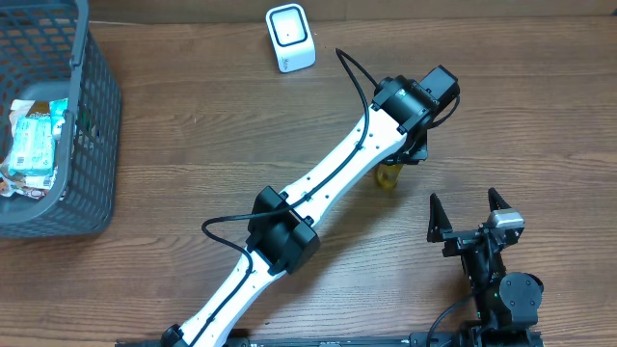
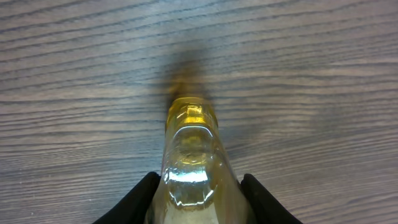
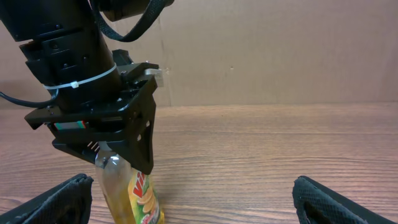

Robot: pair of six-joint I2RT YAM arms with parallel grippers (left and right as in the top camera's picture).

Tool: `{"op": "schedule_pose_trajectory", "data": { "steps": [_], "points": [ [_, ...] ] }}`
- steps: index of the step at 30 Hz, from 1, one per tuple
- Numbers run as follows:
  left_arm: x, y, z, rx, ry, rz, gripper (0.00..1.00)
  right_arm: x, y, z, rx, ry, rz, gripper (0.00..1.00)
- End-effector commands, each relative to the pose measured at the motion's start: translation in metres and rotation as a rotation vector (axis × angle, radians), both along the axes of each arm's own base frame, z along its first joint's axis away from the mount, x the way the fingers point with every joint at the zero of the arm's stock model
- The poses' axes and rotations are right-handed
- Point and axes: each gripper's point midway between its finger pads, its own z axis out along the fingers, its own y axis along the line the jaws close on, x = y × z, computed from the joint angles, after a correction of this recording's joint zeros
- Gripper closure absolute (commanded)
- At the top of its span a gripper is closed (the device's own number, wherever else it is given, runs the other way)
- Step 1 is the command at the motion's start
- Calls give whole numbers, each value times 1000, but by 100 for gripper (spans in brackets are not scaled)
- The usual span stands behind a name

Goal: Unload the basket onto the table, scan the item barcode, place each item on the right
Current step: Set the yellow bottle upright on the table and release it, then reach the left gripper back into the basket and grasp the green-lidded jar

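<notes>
overhead and wrist views of a barcode-scanning task at an early stage. the wooden tabletop (image 1: 193, 145) carried a grey mesh basket (image 1: 96, 116) with packets inside, well to the left of the scanner (image 1: 290, 39). the left arm (image 1: 328, 178) reached diagonally to a spot below and to the right of the scanner, well apart from it. the right end effector (image 1: 464, 207) sat further from the scanner again, toward the near edge, with its fingers spread wide and holding nothing. the scanner, a small white block, stood near the far edge, its dark window visible from above. the left end effector (image 2: 200, 202) pinched a small yellowish bottle (image 3: 134, 193) with a printed label, one finger on each side of its upper part. whether the base rested on the wood could not be told. judged progress: the item was grasped. carrying it to the scanner and turning its barcode toward the window remained. no barcode was visible.
</notes>
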Motion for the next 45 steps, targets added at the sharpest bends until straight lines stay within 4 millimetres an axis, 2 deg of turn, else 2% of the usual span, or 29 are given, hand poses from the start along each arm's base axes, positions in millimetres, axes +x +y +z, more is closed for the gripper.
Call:
{"op": "schedule_pose_trajectory", "data": {
  "steps": [1, 10, 13, 14, 15, 22, 25, 27, 29, 31, 34, 36, 39, 42, 45],
  "points": [
    [-2, -3, -1, 0, -4, 13, 60, 0, -2, -3, 2, 0, -9, 0],
    [-1, -2, -2, 8, -6, 14, 39, 0, -2, -3, 2, 0, -9, 0],
    [-1, -2, -2, 8, -5, 14, 24, 0, -2, -3, 2, 0, -9, 0],
    [-2, -1, -2, 9, -4, 14, 16, 0, -2, -3, 2, 0, -9, 0],
    [-2, -1, -2, 10, -3, 11, 13, 0, -2, -3, 2, 0, -9, 0],
    [1, -3, 2, 1, -23, -49, 4, 0, -2, -3, 2, 0, -9, 0],
    [22, 0, 24, -42, -96, -70, 0, 0, -2, -3, 2, 0, -9, 0],
    [40, 7, 51, -90, -163, -69, 0, 0, -2, -3, 2, 0, -9, 0],
    [62, 21, 90, -147, -253, -56, 0, 0, -2, -3, 2, 0, -9, 0],
    [82, 43, 131, -195, -349, -37, 0, 0, -2, -3, 2, 0, -9, 0],
    [109, 97, 198, -260, -499, 54, 0, 0, -2, -3, 2, 0, -9, 0],
    [123, 145, 238, -287, -589, 143, 0, 0, -2, -3, 2, 0, -9, 0],
    [133, 226, 286, -291, -701, 287, 0, 0, -2, -3, 2, 0, -9, 0],
    [131, 314, 318, -260, -780, 443, 0, 0, -2, -3, 2, 0, -9, 0],
    [115, 399, 336, -204, -822, 599, 0, 0, -2, -3, 2, 0, -9, 0]
  ]
}}
